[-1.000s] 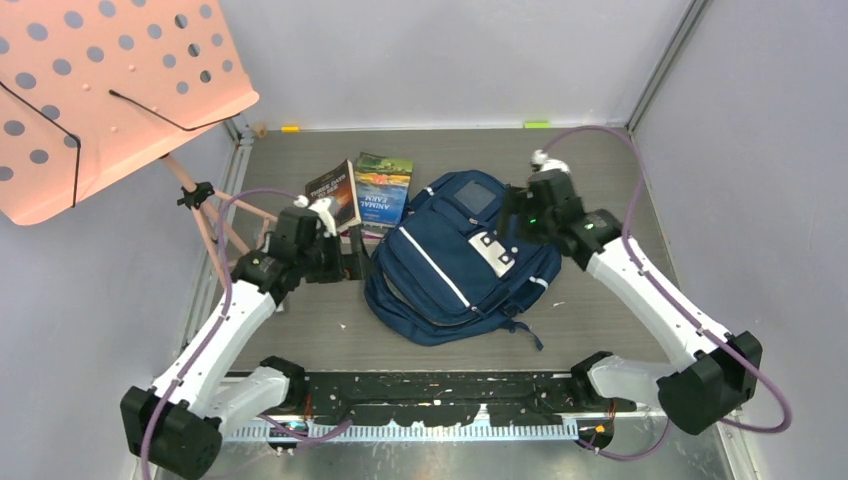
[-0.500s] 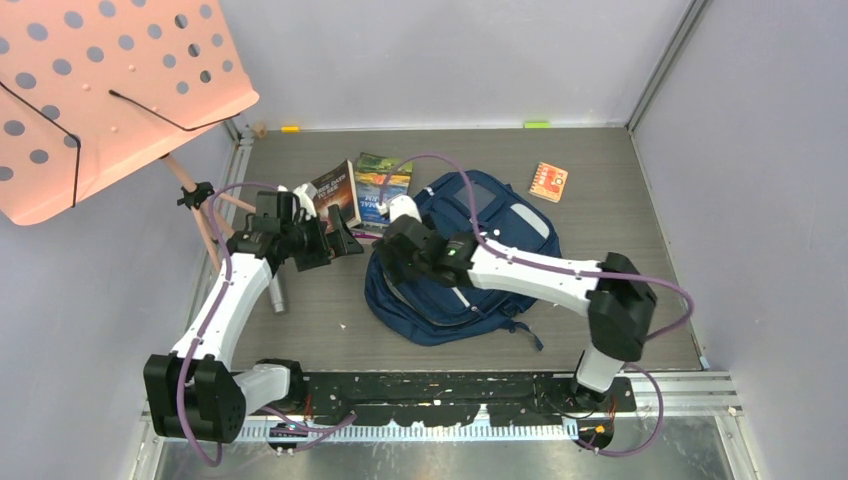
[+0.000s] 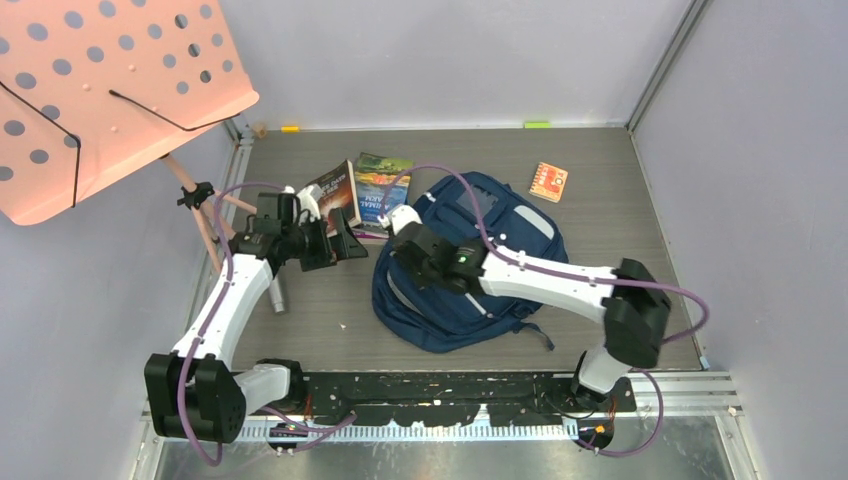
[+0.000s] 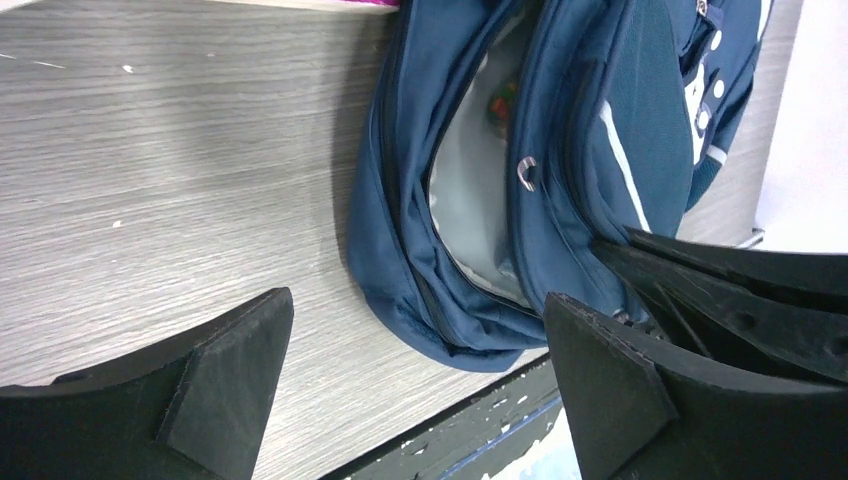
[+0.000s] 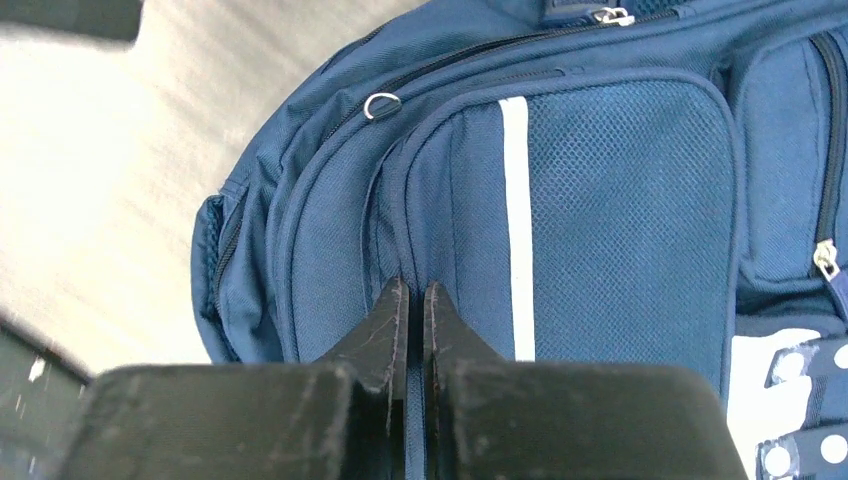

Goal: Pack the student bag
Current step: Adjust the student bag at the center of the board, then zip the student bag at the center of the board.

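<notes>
The student bag [image 3: 437,318] is lying flat on the grey surface [image 3: 620,250] in the middle of the workspace, front pocket facing up, with a dark strap [image 3: 537,336] trailing from its near edge. The right gripper [image 5: 416,300] is reaching across the bag from the right and is sitting over the bag's left half. Its jaws are pressing fully together, with the tips right at the seam beside the white stripe [image 5: 514,220] of the front pocket. Whether they are pinching any fabric cannot be told. A metal zip ring [image 5: 381,104] is lying on the bag just beyond the tips and a little to their left in the right wrist view. The left gripper [image 4: 415,375] is hanging over the bare surface just beside the bag's left edge, apart from it, with its jaws spread wide and nothing between them. In its wrist view the bag's main compartment is gaping open toward this gripper and is showing a pale grey lining [image 4: 465,200]. Two books [image 3: 360,190] are lying side by side just beyond the left gripper, near the bag's far left corner. A small orange booklet [image 3: 549,181] is lying well apart from both grippers, past the bag's far right corner. A pink perforated stand [image 3: 110,90] is leaning in at the far left.
</notes>
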Motion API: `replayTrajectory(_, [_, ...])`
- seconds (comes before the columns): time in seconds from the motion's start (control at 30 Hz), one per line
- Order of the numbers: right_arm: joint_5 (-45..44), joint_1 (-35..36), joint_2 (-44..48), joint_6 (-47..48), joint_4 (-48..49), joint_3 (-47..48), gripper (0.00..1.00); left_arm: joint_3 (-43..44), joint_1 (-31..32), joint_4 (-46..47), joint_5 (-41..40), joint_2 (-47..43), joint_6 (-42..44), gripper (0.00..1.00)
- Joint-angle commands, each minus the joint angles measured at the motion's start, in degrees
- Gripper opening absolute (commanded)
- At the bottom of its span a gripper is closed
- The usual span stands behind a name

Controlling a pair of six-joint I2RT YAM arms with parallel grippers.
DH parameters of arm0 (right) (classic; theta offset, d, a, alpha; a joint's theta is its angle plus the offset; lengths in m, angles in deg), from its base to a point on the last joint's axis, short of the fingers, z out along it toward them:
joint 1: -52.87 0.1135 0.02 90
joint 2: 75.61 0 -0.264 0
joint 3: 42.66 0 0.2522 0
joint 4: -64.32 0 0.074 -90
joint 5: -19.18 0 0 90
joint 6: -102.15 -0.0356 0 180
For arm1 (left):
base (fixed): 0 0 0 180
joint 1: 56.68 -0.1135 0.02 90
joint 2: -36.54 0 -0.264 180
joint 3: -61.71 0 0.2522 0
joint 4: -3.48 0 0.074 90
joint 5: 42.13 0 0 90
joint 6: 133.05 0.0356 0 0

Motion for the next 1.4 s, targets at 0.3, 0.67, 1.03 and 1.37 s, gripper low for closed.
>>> replayTrajectory(0.3, [25.27,0.3,22.17,-5.32,-29.23,-10.6,0.01,-8.59,12.98,15.28,4.49,-0.53,-6.07,1.0])
replayTrajectory(0.67, [19.46,0.04,30.39,-13.74,-35.64,-7.99,0.72,-11.89,16.14,29.1,3.53,1.91,-6.91,0.96])
replayTrajectory(1.03, [23.88,-16.21,21.95,-8.68,-23.97,0.67,0.86,-24.07,19.4,41.28,4.15,-0.7,-17.04,0.97])
replayTrajectory(1.37, [14.94,-16.08,1.14,-8.62,-27.41,11.2,0.82,-27.54,29.34,55.42,1.74,7.35,-25.92,0.85])
